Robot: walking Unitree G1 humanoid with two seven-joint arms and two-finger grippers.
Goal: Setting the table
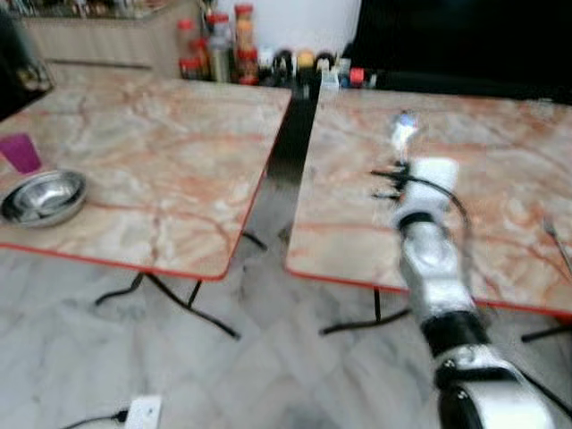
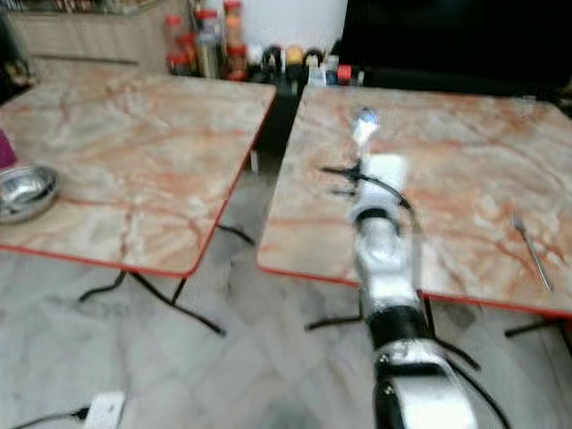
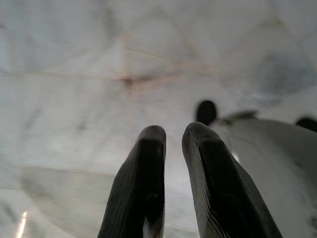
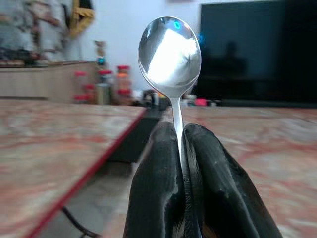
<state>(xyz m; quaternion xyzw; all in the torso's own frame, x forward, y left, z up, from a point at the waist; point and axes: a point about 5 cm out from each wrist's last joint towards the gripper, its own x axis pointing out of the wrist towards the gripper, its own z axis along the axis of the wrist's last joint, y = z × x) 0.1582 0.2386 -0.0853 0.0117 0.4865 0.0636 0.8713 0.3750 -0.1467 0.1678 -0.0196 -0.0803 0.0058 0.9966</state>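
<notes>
My right gripper point(image 4: 181, 134) is shut on the handle of a shiny metal spoon point(image 4: 170, 52), whose bowl points upward. In the eye views the right arm reaches out over the near part of the right marble table point(image 1: 500, 161), with the spoon point(image 1: 404, 127) held above the tabletop. On the left marble table point(image 1: 170, 152) a steel bowl point(image 1: 42, 197) sits near the front left edge with a purple cup point(image 1: 20, 152) just behind it. A fork point(image 2: 533, 252) lies on the right table near its right front edge. My left gripper point(image 3: 173, 134) hangs over the marble floor, fingers close together with nothing between them.
A narrow gap point(image 1: 284, 152) separates the two red-edged tables, with black folding legs point(image 1: 179, 295) below. Bottles and jars point(image 1: 234, 45) stand at the back beside a dark screen point(image 1: 465, 36). A white power strip point(image 1: 143, 413) lies on the floor at the front left.
</notes>
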